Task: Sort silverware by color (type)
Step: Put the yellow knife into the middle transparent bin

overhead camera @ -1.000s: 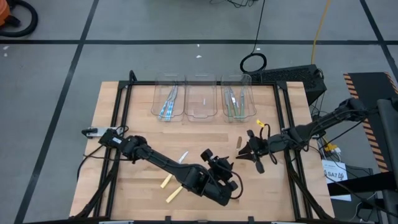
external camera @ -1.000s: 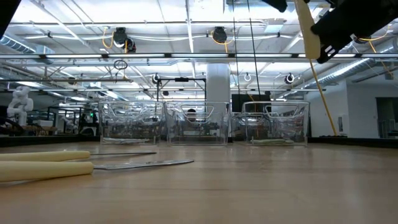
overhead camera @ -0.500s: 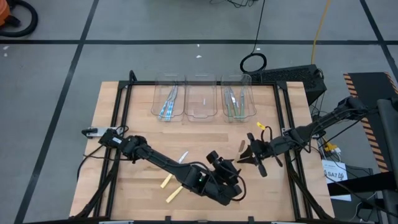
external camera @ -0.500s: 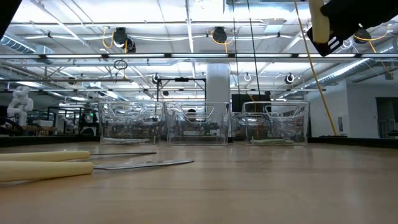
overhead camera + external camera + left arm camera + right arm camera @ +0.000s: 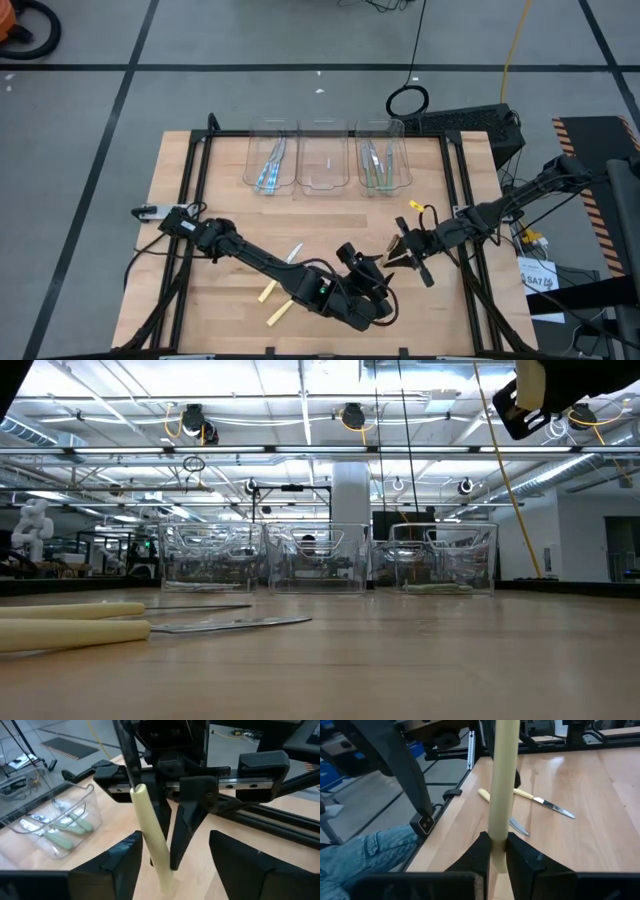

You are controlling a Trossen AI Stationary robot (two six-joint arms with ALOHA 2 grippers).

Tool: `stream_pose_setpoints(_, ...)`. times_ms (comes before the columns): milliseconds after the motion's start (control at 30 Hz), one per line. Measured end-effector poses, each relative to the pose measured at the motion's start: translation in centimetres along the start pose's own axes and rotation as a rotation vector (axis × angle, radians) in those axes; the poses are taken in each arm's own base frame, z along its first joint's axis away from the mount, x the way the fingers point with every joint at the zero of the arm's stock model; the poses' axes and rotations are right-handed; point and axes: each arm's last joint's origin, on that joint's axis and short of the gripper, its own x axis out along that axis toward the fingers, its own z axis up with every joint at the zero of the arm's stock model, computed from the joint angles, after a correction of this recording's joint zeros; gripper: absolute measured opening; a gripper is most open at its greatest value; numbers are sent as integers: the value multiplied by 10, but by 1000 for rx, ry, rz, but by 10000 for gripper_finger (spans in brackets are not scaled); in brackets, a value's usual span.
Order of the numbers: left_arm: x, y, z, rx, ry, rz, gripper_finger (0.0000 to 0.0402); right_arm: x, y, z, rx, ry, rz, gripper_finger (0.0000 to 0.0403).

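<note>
Now, right gripper [image 5: 399, 250] fingers clamped on a pale yellow-handled slim utensil [image 5: 499, 790] above the wooden table [image 5: 470, 290], left gripper [image 5: 372, 275] just beside that utensil, fingers spread wide, holding nothing

Pale-yellow utensil [image 5: 499, 795] upright in air; two more [image 5: 280, 298] flat on table
</note>
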Motion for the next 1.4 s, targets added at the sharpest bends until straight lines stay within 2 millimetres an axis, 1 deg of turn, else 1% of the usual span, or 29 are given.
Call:
stream_pose_setpoints(167,3,2,2,17,-8,7,190,0,1,2,-20,-16,8,36)
stream_pose_setpoints(433,3,3,2,75,-5,16,72,0,1,2,-28,-16,16,36)
stream_pose_setpoints(533,2,3,1,75,-1,11,41,0,1,1,-48,-15,8,37)
stream_pose_setpoints(633,2,2,1,80,1,10,40,0,1,1,-61,-15,4,42)
stream_pose_setpoints(700,2,2,1,85,2,10,38,0,0,1,-67,-17,0,51)
stream_pose_setpoints(800,1,2,1,94,9,-3,23,0,0,3,-59,-42,-30,70)
stream_pose_setpoints(867,1,2,0,98,19,-16,22,0,-1,4,-51,-47,-42,72)
stream_pose_setpoints(933,2,2,0,95,20,-22,23,0,-1,4,-36,-42,-39,58)
stream_pose_setpoints(1033,4,3,1,90,24,-24,25,0,0,3,-43,-37,-24,22)
stream_pose_setpoints(1233,5,5,0,90,37,-22,28,0,0,3,-36,-36,-23,20)
stream_pose_setpoints(1367,5,6,-2,86,54,-16,29,0,0,3,-38,-34,-13,1)
stream_pose_setpoints(1400,5,5,-2,87,54,-22,29,0,0,3,-43,-28,0,1)
